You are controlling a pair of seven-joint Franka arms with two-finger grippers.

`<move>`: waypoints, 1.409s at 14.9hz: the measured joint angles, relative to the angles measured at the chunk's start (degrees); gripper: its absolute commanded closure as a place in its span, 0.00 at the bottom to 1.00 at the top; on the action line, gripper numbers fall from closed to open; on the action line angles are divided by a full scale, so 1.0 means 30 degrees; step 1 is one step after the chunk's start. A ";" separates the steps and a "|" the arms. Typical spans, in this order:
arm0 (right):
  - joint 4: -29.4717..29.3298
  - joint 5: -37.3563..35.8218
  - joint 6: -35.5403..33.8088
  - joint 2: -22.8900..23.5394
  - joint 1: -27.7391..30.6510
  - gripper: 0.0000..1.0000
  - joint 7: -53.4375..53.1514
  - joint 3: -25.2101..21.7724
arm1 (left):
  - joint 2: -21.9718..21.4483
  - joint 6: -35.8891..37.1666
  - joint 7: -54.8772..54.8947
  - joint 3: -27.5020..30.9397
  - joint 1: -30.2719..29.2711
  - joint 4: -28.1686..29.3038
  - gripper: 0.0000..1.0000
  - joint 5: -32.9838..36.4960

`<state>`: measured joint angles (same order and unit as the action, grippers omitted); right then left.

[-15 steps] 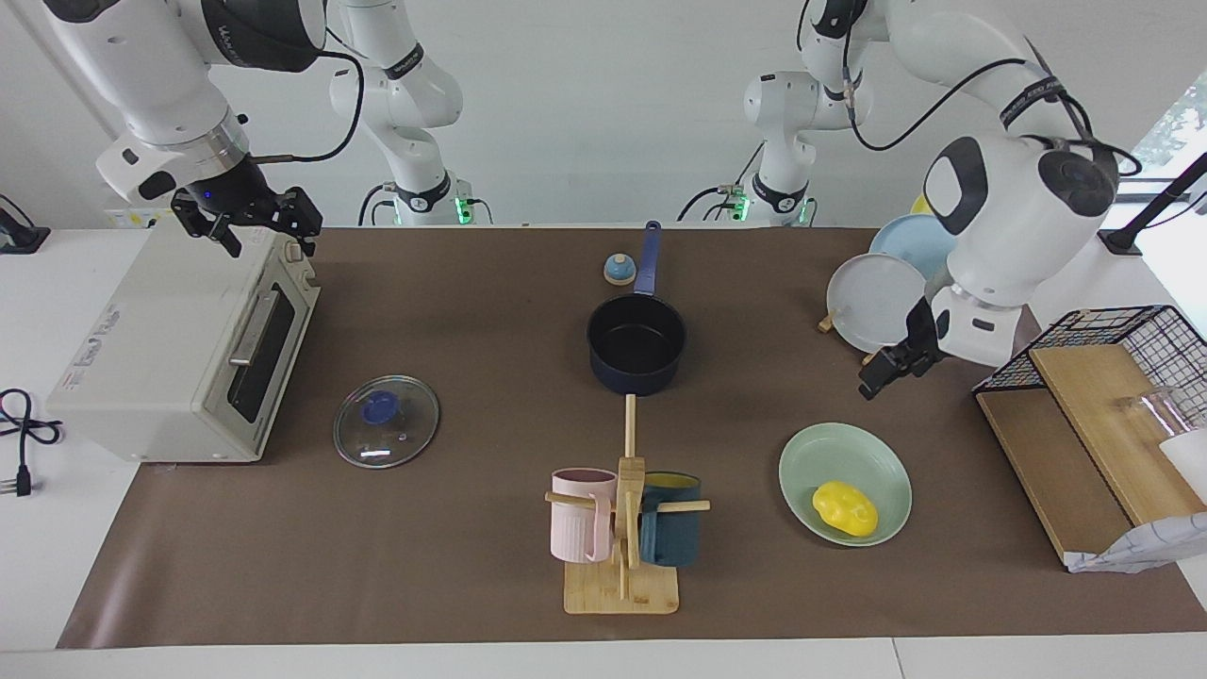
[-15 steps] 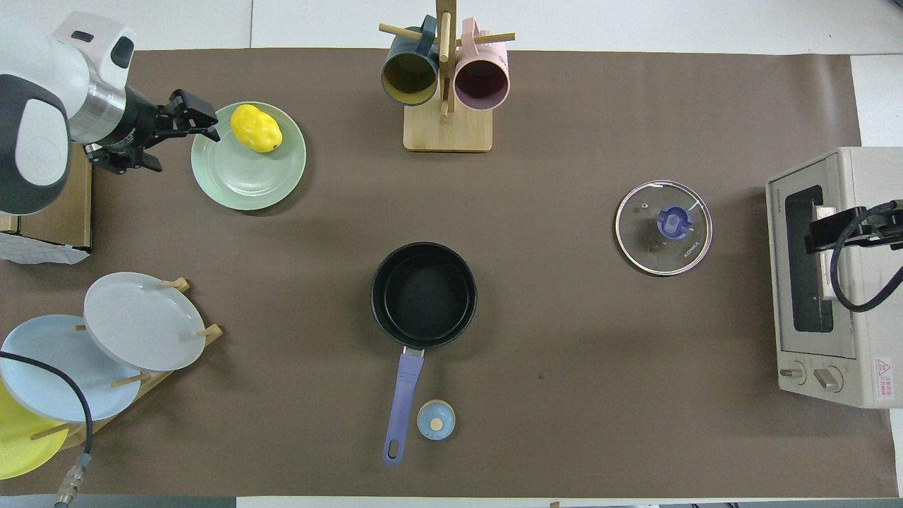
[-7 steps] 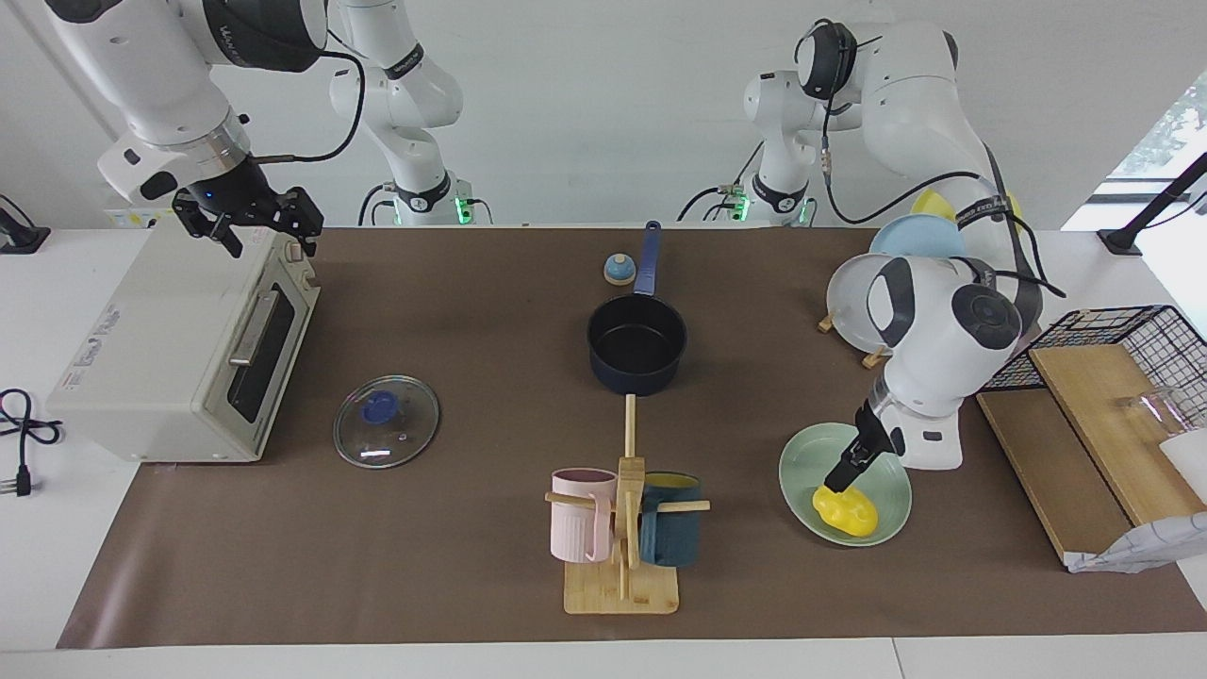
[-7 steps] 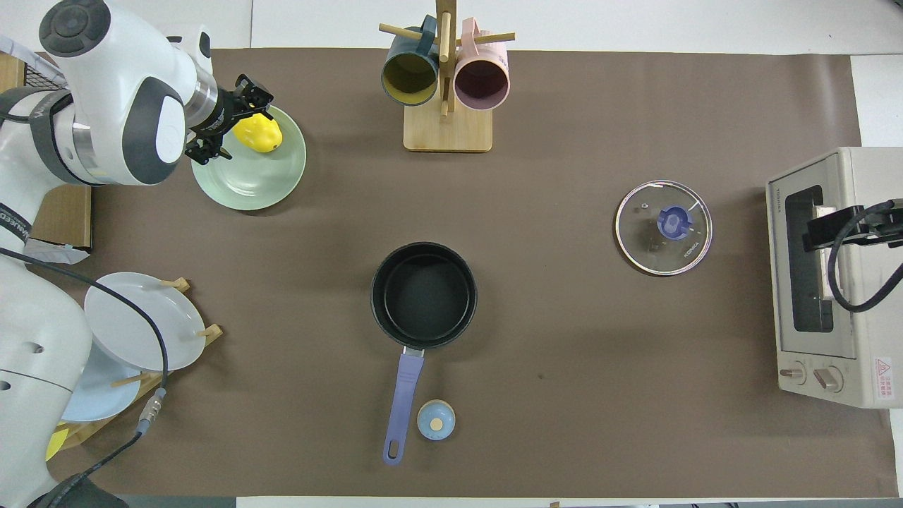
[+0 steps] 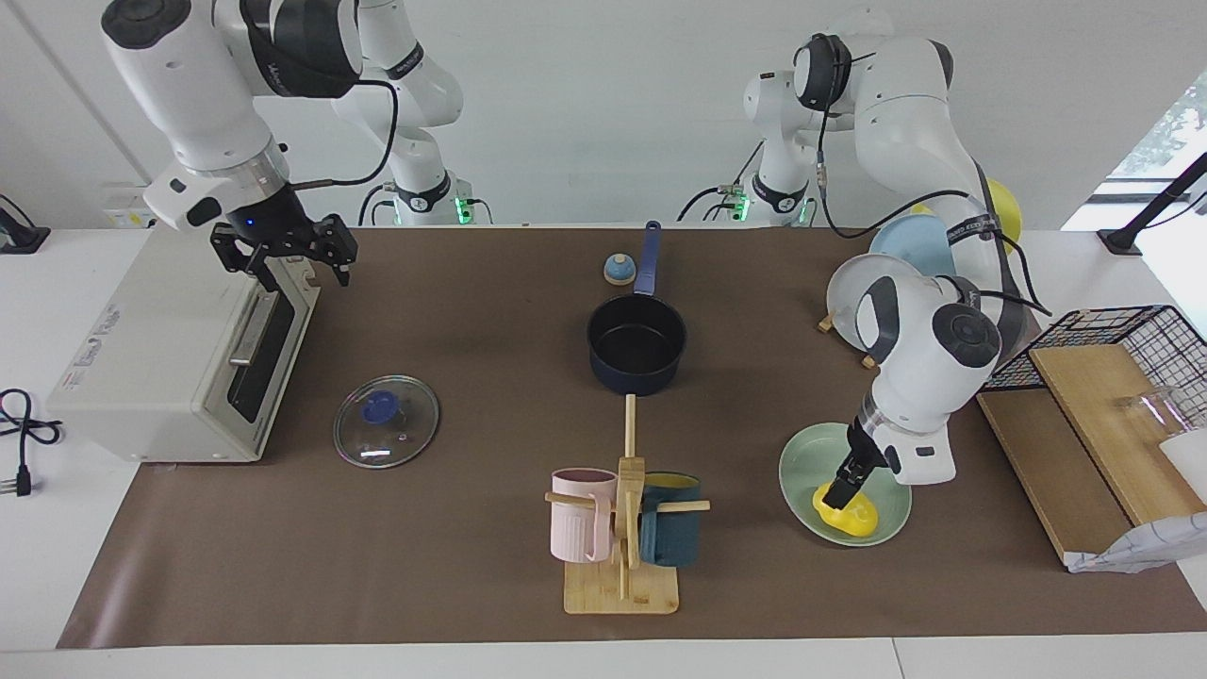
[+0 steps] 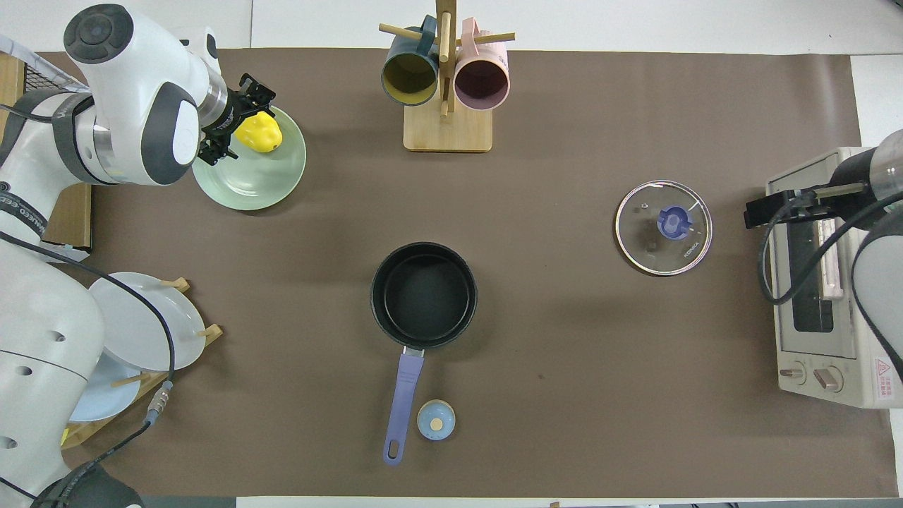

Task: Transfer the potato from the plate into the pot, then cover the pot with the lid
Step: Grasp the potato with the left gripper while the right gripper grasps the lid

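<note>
The yellow potato [image 5: 854, 517] [image 6: 261, 134] lies on the mint-green plate [image 5: 801, 460] [image 6: 261, 185] toward the left arm's end of the table. My left gripper [image 5: 835, 494] [image 6: 238, 121] is over the plate, open, with its fingers just above the potato. The dark navy pot [image 5: 636, 344] [image 6: 423, 295] stands empty mid-table, its blue handle pointing toward the robots. The glass lid [image 5: 386, 421] [image 6: 663, 227] lies flat beside the toaster oven. My right gripper [image 5: 306, 266] [image 6: 760, 210] hangs open over the oven's front edge.
A toaster oven [image 5: 160, 349] [image 6: 825, 282] sits at the right arm's end. A wooden mug rack [image 5: 622, 575] [image 6: 447, 130] holds two mugs farther from the robots than the pot. A small bell [image 5: 619, 270] [image 6: 436, 420] sits by the pot handle. A plate rack [image 5: 877, 302] [image 6: 134, 331] and a wire basket [image 5: 1122, 330] flank the left arm.
My left arm swung from above the plate's edge down over the plate, bringing its open fingers to just above the potato. My right gripper shifted from over the oven's top to its front edge.
</note>
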<state>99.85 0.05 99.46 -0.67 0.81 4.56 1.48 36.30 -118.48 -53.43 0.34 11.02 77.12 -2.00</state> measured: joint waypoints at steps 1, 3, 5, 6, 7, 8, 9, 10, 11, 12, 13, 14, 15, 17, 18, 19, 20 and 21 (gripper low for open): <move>0.0172 0.0000 0.0531 0.0431 -0.0086 0.00 0.0000 0.0009 | 0.0047 -0.0002 -0.0009 0.0014 -0.0003 0.0000 0.00 0.0185; 0.0315 0.0001 0.1806 0.1491 -0.0184 0.00 0.0000 0.0010 | 0.0164 -0.0166 -0.0014 0.0063 -0.0009 -0.0001 0.00 0.0398; 0.0427 0.0004 0.3154 0.2556 -0.0395 0.00 0.0000 0.0014 | 0.0305 -0.0743 -0.0013 0.0096 -0.0019 -0.0006 0.00 0.0441; 0.0654 0.0005 0.3965 0.2994 -0.0521 0.00 0.0000 0.0021 | 0.0399 -0.1143 -0.0009 0.0103 -0.0020 -0.0014 0.00 0.0460; 0.1091 0.0005 0.4914 0.3293 -0.0622 0.00 0.0000 0.0020 | 0.0509 -0.1576 0.0001 0.0102 -0.0013 -0.0018 0.00 0.0515; 0.1777 0.0005 0.6073 0.3489 -0.0709 0.00 0.0000 0.0023 | 0.0622 -0.1970 0.0004 0.0099 -0.0002 -0.0019 0.00 0.0674; 0.2559 0.0005 0.7179 0.3583 -0.0816 0.00 0.0000 0.0024 | 0.0708 -0.2219 0.0004 0.0089 0.0003 -0.0019 0.00 0.0890; 0.3242 0.0005 0.8023 0.3628 -0.0919 0.00 0.0006 0.0026 | 0.0758 -0.2320 0.0005 0.0079 0.0004 -0.0019 0.00 0.1035; 0.3764 0.0005 0.8569 0.3661 -0.0991 0.00 0.0060 0.0027 | 0.0779 -0.2367 0.0016 0.0074 0.0007 -0.0020 0.00 0.1142; 0.4146 0.0005 0.8876 0.3679 -0.1024 0.00 0.0253 0.0030 | 0.0793 -0.2409 0.0020 0.0071 0.0014 -0.0019 0.00 0.1275; 0.4454 0.0005 0.9096 0.3699 -0.1026 0.00 0.0759 0.0019 | 0.0819 -0.2525 0.0021 0.0066 0.0022 -0.0014 0.00 0.1376; 0.4700 0.0005 0.9292 0.3730 -0.0989 0.00 0.1490 -0.0006 | 0.0858 -0.2659 0.0025 0.0063 0.0041 -0.0008 0.00 0.1419; 0.4903 0.0005 0.9470 0.3779 -0.0886 0.00 0.2331 -0.0038 | 0.0901 -0.2758 0.0029 0.0062 0.0073 0.0018 0.00 0.1430; 0.5156 0.0005 0.9787 0.3986 -0.0522 0.00 0.3381 -0.0134 | 0.0979 -0.2941 0.0029 0.0062 0.0135 0.0091 0.00 0.1437; 0.5242 0.0005 0.9905 0.4144 -0.0281 0.00 0.3662 -0.0150 | 0.0993 -0.2986 0.0029 0.0063 0.0157 0.0151 0.00 0.1439; 0.5343 0.0005 1.0072 0.4299 -0.0142 0.00 0.3834 -0.0154 | 0.0993 -0.3007 0.0029 0.0063 0.0166 0.0239 0.00 0.1441; 0.5495 0.0005 1.0491 0.4448 -0.0119 0.00 0.3895 -0.0158 | 0.0992 -0.3037 0.0029 0.0065 0.0166 0.0340 0.00 0.1443; 0.5694 0.0005 1.0993 0.4612 -0.0149 0.00 0.3895 -0.0145 | 0.0993 -0.3069 0.0029 0.0066 0.0167 0.0457 0.00 0.1443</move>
<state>116.93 0.06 132.44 13.16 0.36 16.24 1.05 39.28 -127.69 -53.35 0.53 11.52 78.49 2.33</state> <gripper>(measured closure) 0.000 0.000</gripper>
